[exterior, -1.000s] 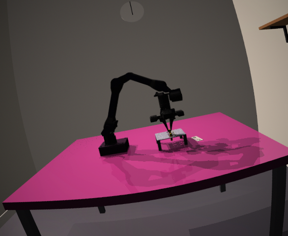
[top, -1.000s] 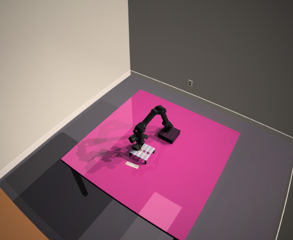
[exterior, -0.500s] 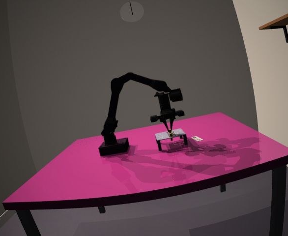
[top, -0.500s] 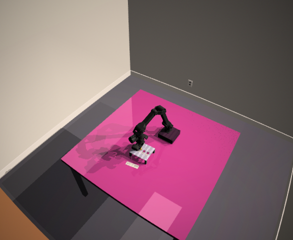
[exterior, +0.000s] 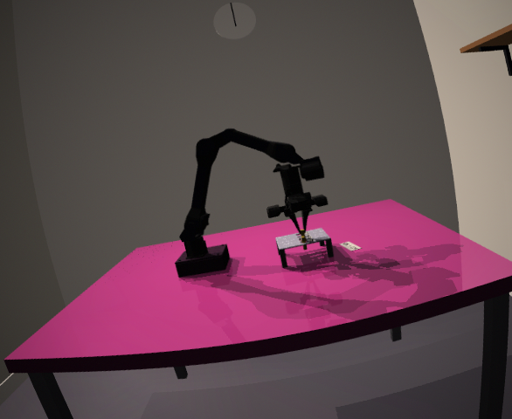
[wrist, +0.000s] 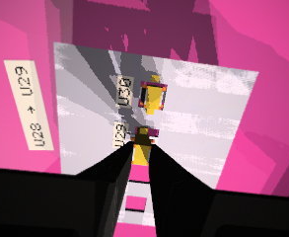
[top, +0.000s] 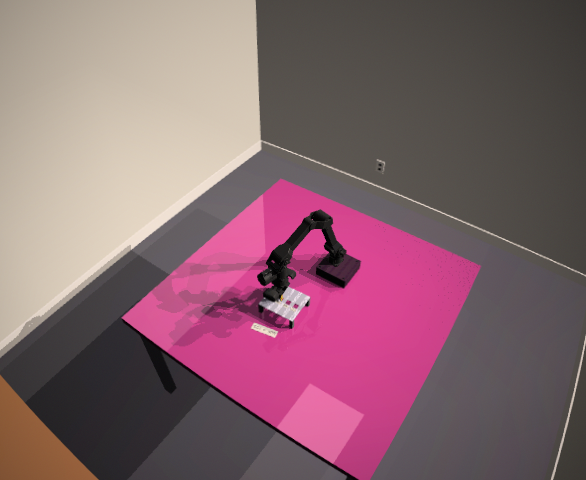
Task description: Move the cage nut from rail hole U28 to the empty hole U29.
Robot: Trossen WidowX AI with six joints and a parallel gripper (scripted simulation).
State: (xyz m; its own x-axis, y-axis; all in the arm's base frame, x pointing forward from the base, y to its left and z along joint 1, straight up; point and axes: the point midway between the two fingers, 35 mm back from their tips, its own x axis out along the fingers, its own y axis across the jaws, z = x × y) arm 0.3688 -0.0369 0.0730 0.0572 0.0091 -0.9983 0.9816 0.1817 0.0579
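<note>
the pincer (top: 280,298) (exterior: 302,231) (wrist: 143,143), nearly closed, grips a yellow cage nut (exterior: 303,237) (wrist: 141,154) at u29; another nut (wrist: 154,96) sits at u30

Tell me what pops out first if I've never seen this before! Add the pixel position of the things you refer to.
The bright pink table (top: 365,320) (exterior: 156,315) (wrist: 282,30) jumps out first. A bent black robot arm (top: 298,235) (exterior: 204,175) stands on it, its narrow black fingers pinching a small yellow nut (wrist: 141,154) at a pale, four-legged plate (top: 298,296) (exterior: 287,241) (wrist: 198,109).
</note>
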